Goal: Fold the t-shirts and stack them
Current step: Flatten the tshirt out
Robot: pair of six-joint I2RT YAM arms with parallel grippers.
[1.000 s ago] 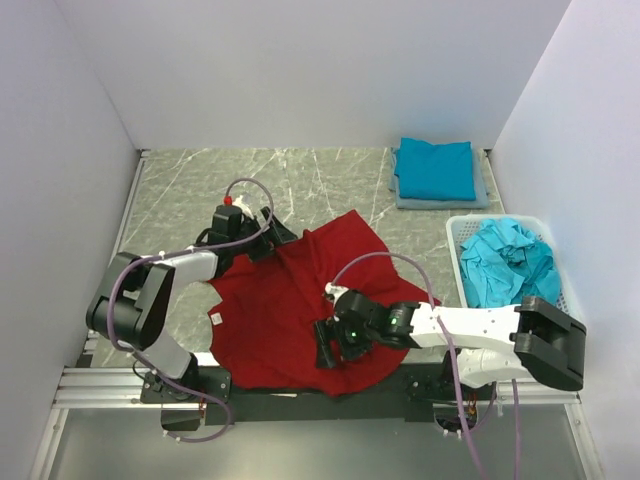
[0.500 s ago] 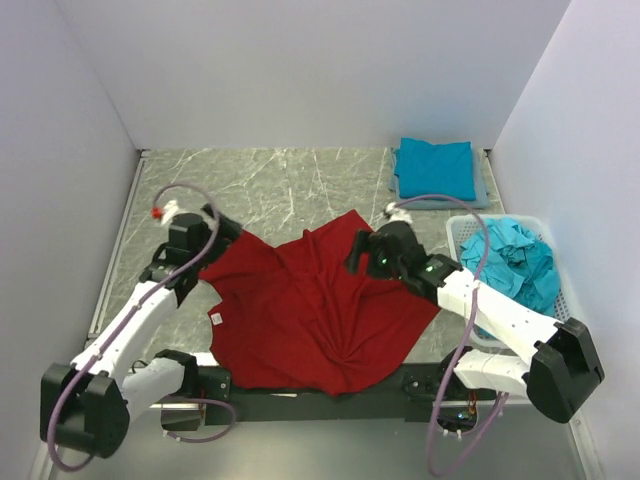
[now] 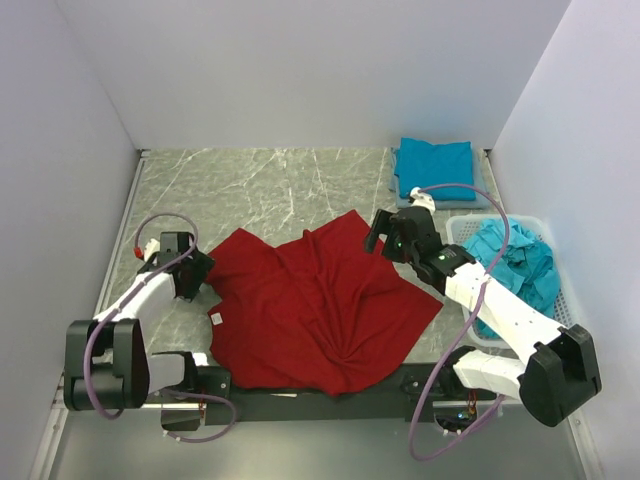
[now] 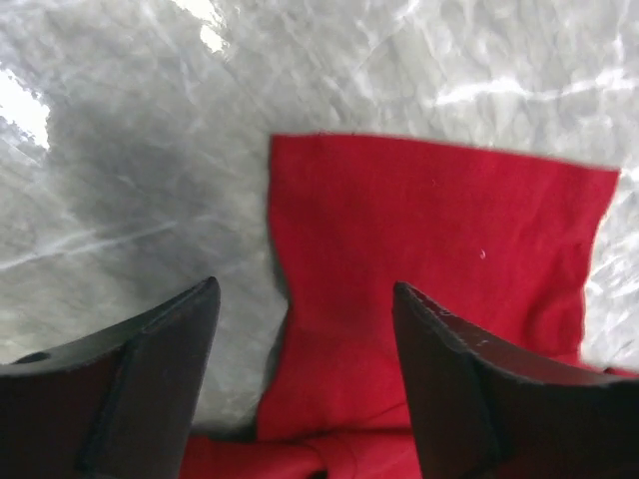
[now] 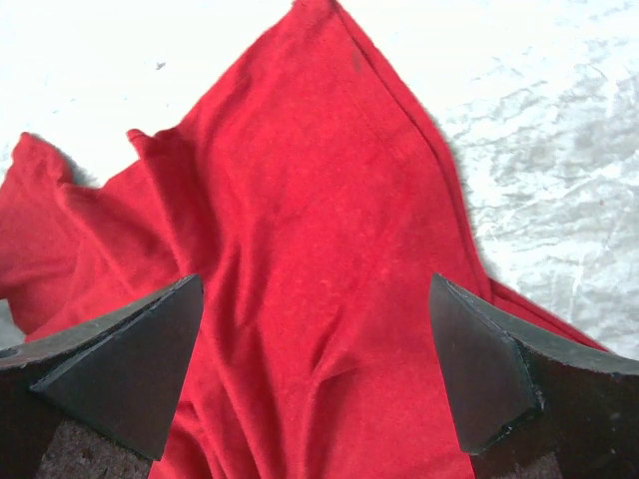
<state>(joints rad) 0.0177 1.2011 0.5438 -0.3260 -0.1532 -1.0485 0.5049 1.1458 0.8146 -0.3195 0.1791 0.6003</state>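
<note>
A deep red t-shirt (image 3: 315, 305) lies spread and wrinkled on the marble table, its white neck label (image 3: 214, 317) at the left. My left gripper (image 3: 198, 274) is open at the shirt's left sleeve (image 4: 429, 239), its fingers (image 4: 150, 369) straddling the sleeve edge. My right gripper (image 3: 378, 236) is open above the shirt's upper right part (image 5: 319, 259), holding nothing. A folded teal-blue t-shirt (image 3: 435, 168) lies at the back right. More teal-blue shirts (image 3: 510, 260) are crumpled in the basket.
A white mesh basket (image 3: 458, 232) stands at the right edge, beside my right arm. White walls enclose the table on three sides. Bare marble (image 3: 250, 185) shows behind the red shirt.
My left gripper has swung from the shirt's upper left out to its left sleeve. My right gripper has moved from the shirt's lower middle up to its upper right. The shirt is spread about as wide as before.
</note>
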